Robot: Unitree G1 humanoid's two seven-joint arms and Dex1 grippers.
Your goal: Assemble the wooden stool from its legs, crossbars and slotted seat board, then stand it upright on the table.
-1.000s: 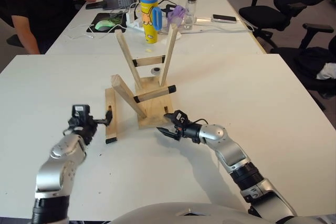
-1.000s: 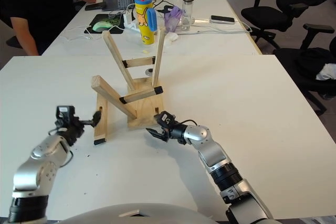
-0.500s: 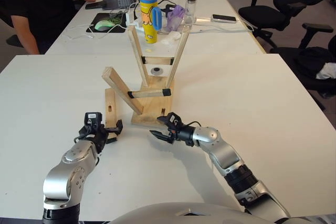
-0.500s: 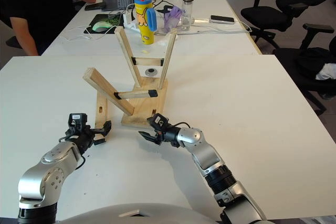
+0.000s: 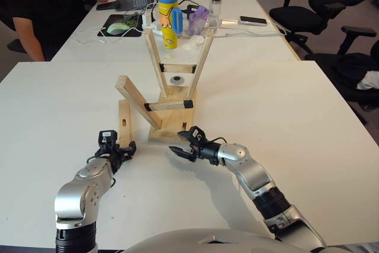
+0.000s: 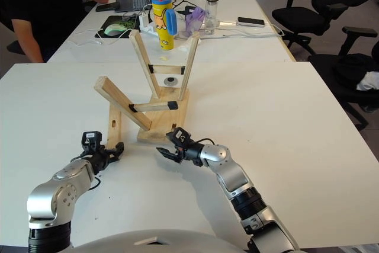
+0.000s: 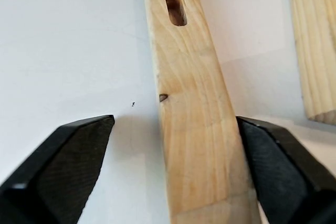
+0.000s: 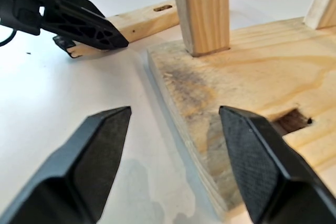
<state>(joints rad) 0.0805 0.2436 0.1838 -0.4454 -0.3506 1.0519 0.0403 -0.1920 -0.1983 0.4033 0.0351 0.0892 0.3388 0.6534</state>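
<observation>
The part-built stool stands upside down mid-table. Its slotted seat board (image 5: 170, 128) lies flat, two legs joined by a crossbar (image 5: 175, 68) rise at the back, and a third leg (image 5: 136, 100) leans out to the left, with a black-tipped crossbar (image 5: 169, 105) sticking out from it. A loose slotted leg (image 5: 124, 121) lies flat left of the board. My left gripper (image 7: 174, 123) is open astride that leg's near end, one finger (image 7: 278, 163) touching its side. My right gripper (image 8: 176, 111) is open at the board's near corner (image 8: 210, 124), low over the table.
A second table behind carries a yellow cup (image 5: 168, 21), a bottle (image 5: 214, 9), a phone, a laptop and cables. A seated person is at the far left. Office chairs (image 5: 308, 10) stand to the right. Bare white tabletop (image 5: 308, 122) lies right of the stool.
The stool has turned and shifted since a second ago, its back legs now further right. My left gripper came back toward me along the loose leg to its near end. The right gripper edged slightly left.
</observation>
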